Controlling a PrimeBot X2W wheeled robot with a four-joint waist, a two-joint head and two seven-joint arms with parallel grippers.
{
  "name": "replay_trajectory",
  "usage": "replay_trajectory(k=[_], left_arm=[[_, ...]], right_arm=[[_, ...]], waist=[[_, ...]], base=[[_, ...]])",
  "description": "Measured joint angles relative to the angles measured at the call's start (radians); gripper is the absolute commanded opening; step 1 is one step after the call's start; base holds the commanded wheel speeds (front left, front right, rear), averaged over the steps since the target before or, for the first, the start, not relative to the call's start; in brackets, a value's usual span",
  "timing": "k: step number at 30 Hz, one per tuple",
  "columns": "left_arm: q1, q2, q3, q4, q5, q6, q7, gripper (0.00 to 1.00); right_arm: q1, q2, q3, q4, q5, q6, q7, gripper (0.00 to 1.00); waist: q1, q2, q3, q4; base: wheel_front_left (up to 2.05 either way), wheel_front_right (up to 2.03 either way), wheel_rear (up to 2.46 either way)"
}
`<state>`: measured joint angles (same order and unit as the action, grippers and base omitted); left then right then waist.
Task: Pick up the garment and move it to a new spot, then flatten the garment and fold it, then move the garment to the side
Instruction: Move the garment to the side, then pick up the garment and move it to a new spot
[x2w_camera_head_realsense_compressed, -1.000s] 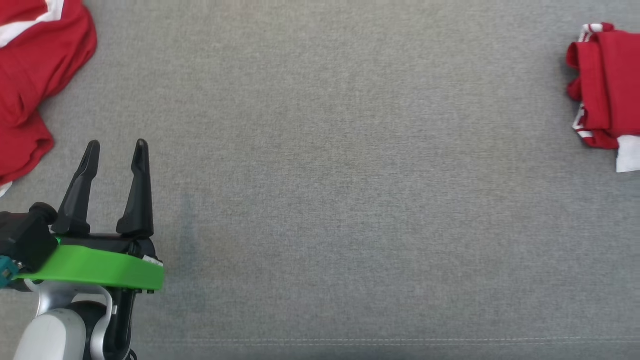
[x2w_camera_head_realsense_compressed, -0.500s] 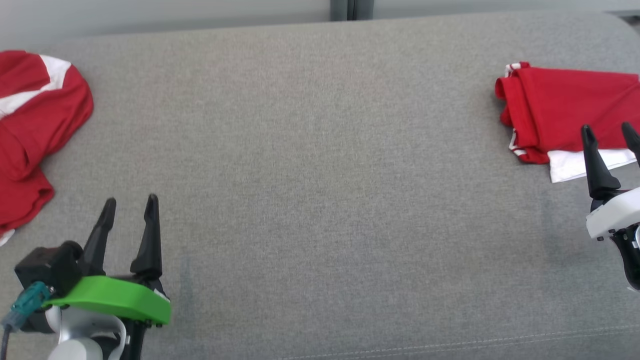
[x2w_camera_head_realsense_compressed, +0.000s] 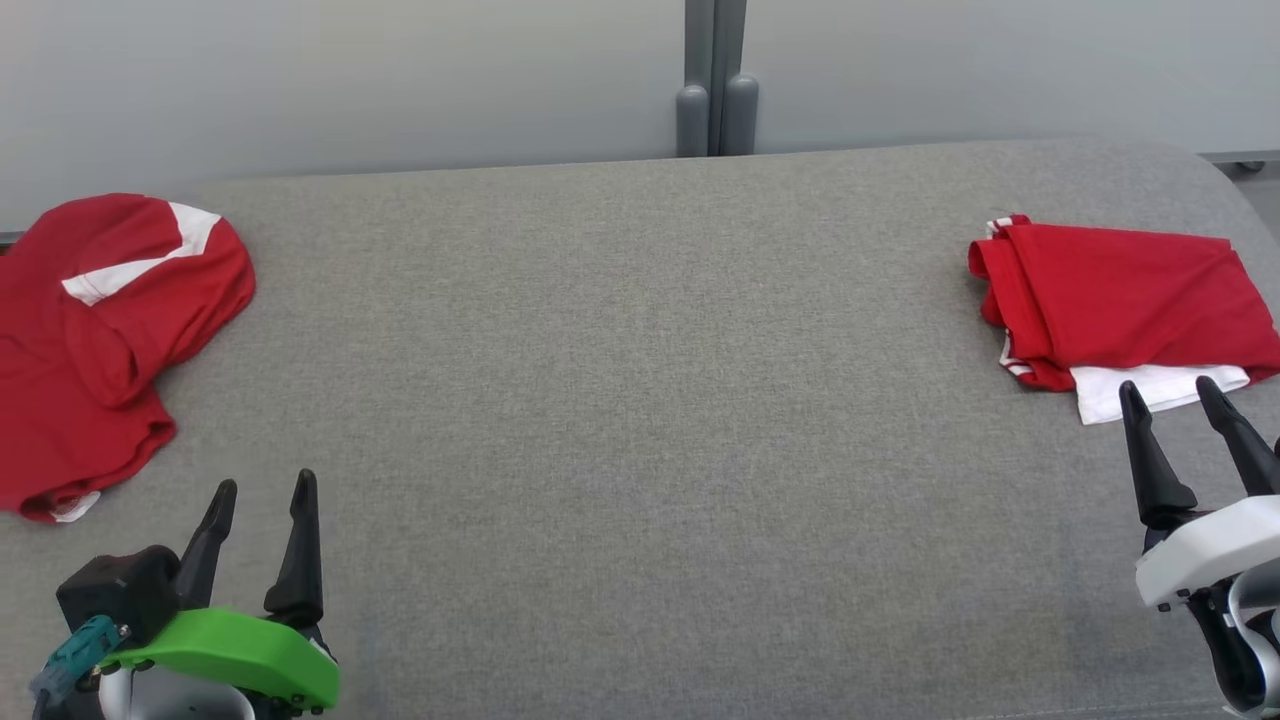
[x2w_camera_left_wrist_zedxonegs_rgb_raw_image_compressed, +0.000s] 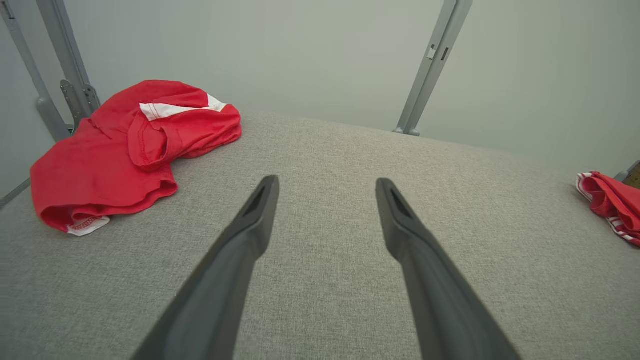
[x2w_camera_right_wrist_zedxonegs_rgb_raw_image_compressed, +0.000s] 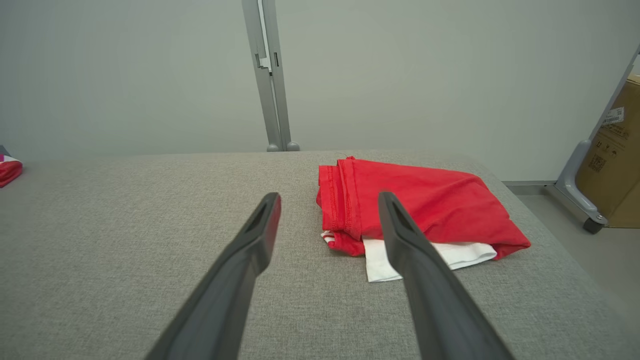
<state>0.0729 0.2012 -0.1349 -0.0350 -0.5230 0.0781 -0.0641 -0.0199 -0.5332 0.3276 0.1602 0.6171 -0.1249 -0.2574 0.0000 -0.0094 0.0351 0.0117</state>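
1. Two red garments lie on the grey cushion (x2w_camera_head_realsense_compressed: 640, 420): a crumpled garment (x2w_camera_head_realsense_compressed: 100, 340) far to the left of the grey post (x2w_camera_head_realsense_compressed: 715, 100), and a folded garment (x2w_camera_head_realsense_compressed: 1120, 300) far to the post's right. The folded one looks finished, so a grab there would likely undo good work.
2. The crumpled garment is bunched in overlapping layers; a pinch could catch one layer only, so it may lift twisted and flatten badly. It also sits at the cushion's edge, left of the post, so a careless drag might pull it off.
3. The left gripper (x2w_camera_head_realsense_compressed: 266, 482) is left of the post and nearer the robot; its fingers are spread wide, empty, touching nothing.
4. The right gripper (x2w_camera_head_realsense_compressed: 1167, 386) is right of the post; its fingers are spread wide and empty. The tips hang at the folded garment's white edge, seemingly clear of it.
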Motion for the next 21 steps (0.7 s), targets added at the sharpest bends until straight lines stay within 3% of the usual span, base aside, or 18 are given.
replay_trajectory(k=[12,21], left_arm=[[0.02,-0.008,0.029,-0.001,-0.002,0.002,-0.035,1.0],[0.077,-0.016,0.1,0.0,-0.014,0.013,-0.077,1.0]], right_arm=[[0.031,0.024,0.022,-0.09,-0.09,0.003,0.0,1.0],[-0.01,0.069,0.122,-0.129,-0.144,0.059,0.0,1.0]], waist=[[0.0,0.0,-0.012,0.104],[0.0,0.0,-0.012,0.217]], base=[[0.0,0.0,0.0],[0.0,0.0,0.0]])
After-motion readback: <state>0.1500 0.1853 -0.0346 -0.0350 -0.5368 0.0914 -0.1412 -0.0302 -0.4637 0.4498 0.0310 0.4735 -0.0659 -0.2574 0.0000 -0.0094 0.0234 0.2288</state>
